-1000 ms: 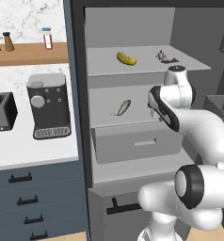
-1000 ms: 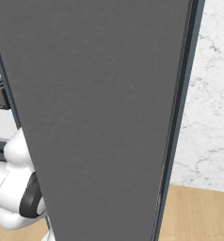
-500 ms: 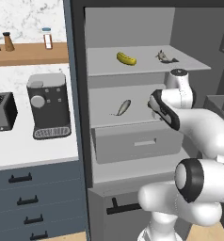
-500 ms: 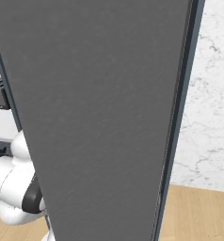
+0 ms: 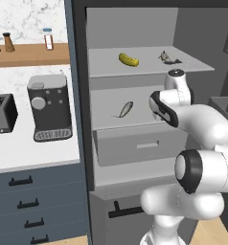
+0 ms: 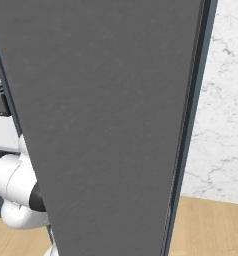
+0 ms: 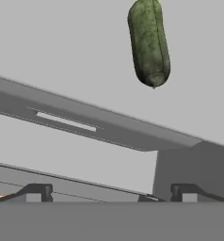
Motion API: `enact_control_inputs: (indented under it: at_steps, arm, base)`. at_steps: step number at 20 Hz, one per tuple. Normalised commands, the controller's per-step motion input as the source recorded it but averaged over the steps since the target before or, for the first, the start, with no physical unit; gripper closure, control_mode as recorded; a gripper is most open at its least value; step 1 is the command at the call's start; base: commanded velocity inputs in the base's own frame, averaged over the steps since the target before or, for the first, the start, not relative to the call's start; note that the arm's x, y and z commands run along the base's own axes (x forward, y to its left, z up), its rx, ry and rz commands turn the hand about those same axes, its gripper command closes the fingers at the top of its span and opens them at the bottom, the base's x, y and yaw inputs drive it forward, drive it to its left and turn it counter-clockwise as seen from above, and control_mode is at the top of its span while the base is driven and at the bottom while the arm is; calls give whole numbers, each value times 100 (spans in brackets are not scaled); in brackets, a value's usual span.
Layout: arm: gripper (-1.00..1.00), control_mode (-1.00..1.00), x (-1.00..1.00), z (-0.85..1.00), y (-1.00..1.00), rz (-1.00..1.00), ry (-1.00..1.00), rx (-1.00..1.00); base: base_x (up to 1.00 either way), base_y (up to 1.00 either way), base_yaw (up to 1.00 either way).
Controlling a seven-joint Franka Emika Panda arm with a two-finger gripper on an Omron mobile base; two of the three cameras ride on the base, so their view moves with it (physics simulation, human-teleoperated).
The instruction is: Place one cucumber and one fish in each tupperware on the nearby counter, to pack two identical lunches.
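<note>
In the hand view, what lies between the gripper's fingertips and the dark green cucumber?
Nothing loose. Between the open gripper and the dark green cucumber the hand view shows the drawer front's top edge, then bare grey shelf.

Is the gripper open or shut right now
Open. In the hand view the gripper shows its two fingertips far apart, nothing between them, the dark green cucumber ahead.

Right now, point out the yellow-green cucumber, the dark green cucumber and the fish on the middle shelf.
yellow-green cucumber (image 5: 128,60), left base view, its middle.
dark green cucumber (image 7: 149,42), hand view, mid-body.
fish on the middle shelf (image 5: 124,109), left base view, its body.
</note>
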Motion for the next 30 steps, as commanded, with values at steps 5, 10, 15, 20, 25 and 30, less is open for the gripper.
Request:
enact_control_inputs:
  at_steps: [5, 10, 15, 20, 25, 30]
  arm:
    - [-100, -100, 29, -8, -1, 12, 6, -9]
    - [-100, -100, 27, -7, -16, 7, 0, -5]
    - [-100, -100, 45, -6, -20, 5, 0, -5]
    - [-100, -100, 30, -18, -10, 3, -2, -1]
    - [-100, -100, 12, -14, 0, 0, -9, 0]
    - [-100, -100, 20, -17, 0, 0, -2, 0]
  base:
    - [0, 0, 0]
    - [0, 0, 0]
    - [0, 0, 0]
    - [0, 0, 0]
    - [0, 0, 0]
    - [0, 0, 0]
